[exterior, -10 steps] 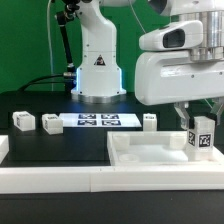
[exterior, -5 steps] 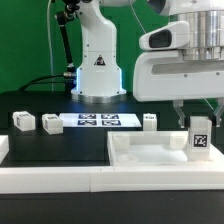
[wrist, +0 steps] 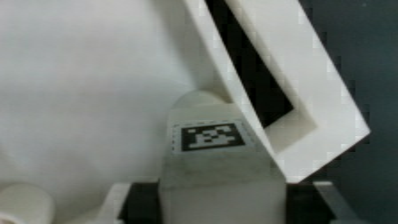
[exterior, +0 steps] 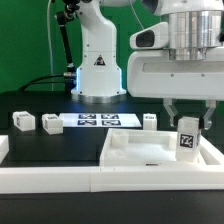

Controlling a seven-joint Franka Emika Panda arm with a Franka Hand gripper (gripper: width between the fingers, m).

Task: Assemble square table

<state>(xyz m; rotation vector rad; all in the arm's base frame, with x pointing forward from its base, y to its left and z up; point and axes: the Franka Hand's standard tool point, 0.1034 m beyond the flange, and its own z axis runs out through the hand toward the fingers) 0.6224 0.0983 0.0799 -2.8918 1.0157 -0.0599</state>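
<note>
A: Progress?
B: Early, imo. Claw (exterior: 187, 120) partly closed, gripping a small white tagged plastic leg block (exterior: 187, 141), upright over the large white square plastic tabletop slab (exterior: 140, 157), exterior view's right.
A: Left?
B: Three more leg blocks (exterior: 22, 121) lie loose on the black table (exterior: 60, 145). None looks attached.

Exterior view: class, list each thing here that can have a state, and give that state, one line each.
Gripper: jaws shut on the held leg.
Held leg: upright, gripped near its top, over the tabletop; whether it is seated cannot be told.
Tabletop: lying flat, not gripped.
Other legs: three, lying loose, unattached.
</note>
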